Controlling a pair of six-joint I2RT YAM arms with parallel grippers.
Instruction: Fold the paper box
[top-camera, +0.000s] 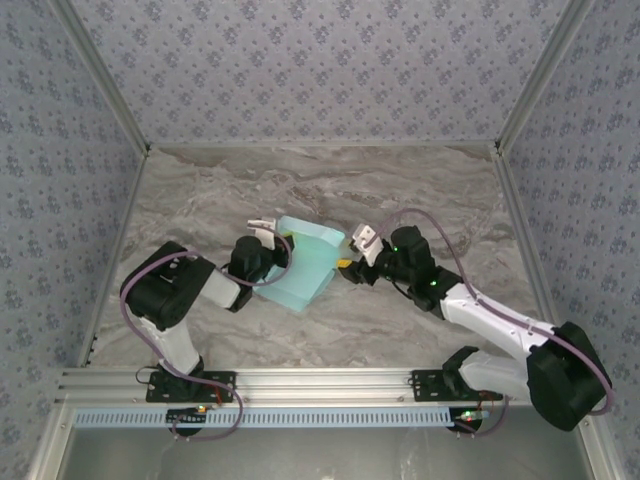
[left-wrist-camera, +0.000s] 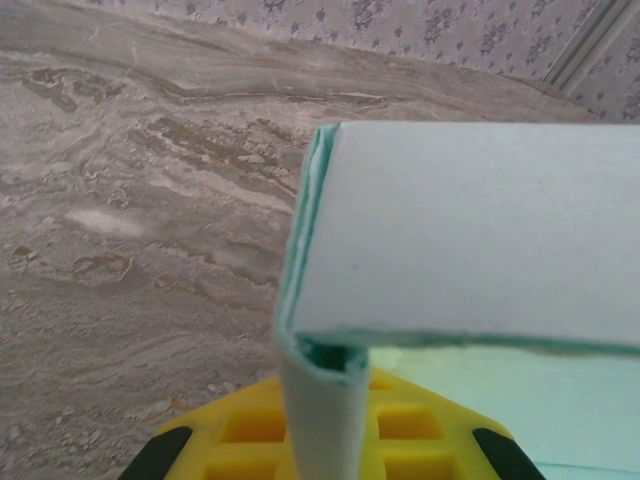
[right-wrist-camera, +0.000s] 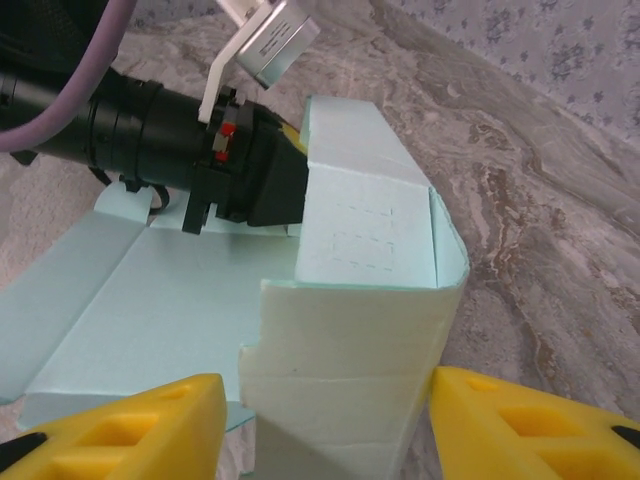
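The paper box (top-camera: 305, 275) is a pale aqua card, partly folded, lying mid-table between both arms. My left gripper (top-camera: 283, 254) comes at it from the left and is shut on a rolled edge flap (left-wrist-camera: 322, 420) between its yellow fingers (left-wrist-camera: 420, 430), with a raised panel (left-wrist-camera: 470, 230) just beyond. From the right, my right gripper (top-camera: 345, 267) straddles a folded-up end flap (right-wrist-camera: 340, 360). Its yellow fingers (right-wrist-camera: 130, 430) stand apart on either side (right-wrist-camera: 328, 400), with a small gap on the left. The box's top panel (right-wrist-camera: 365, 230) and flat sheet (right-wrist-camera: 160, 300) lie beyond.
The marble tabletop (top-camera: 400, 190) is bare around the box. Patterned walls (top-camera: 320, 70) close the back and both sides. A metal rail (top-camera: 320, 385) with the arm bases runs along the near edge. The left arm's black wrist (right-wrist-camera: 200, 150) lies over the sheet.
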